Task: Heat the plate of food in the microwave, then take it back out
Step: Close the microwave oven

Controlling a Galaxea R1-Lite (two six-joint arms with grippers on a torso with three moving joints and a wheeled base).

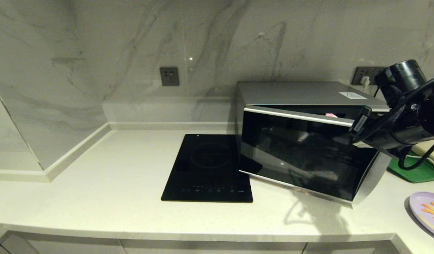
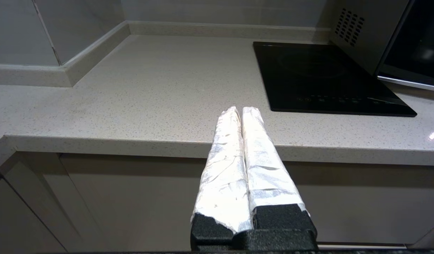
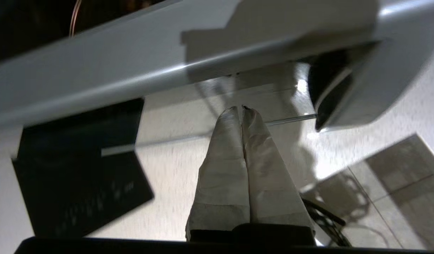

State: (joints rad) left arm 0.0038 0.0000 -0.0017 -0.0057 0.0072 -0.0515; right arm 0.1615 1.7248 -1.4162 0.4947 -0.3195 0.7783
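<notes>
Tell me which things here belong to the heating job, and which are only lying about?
Job:
- microwave, door partly open
- plate of food
- right end effector, shut, by the door

Lying about:
- hob
- green tray
- left end effector, shut, parked at counter edge

Your right gripper point(image 3: 242, 108) is raised with fingers pressed together, empty; your left gripper point(image 2: 241, 110) is parked low, fingers together, empty.
</notes>
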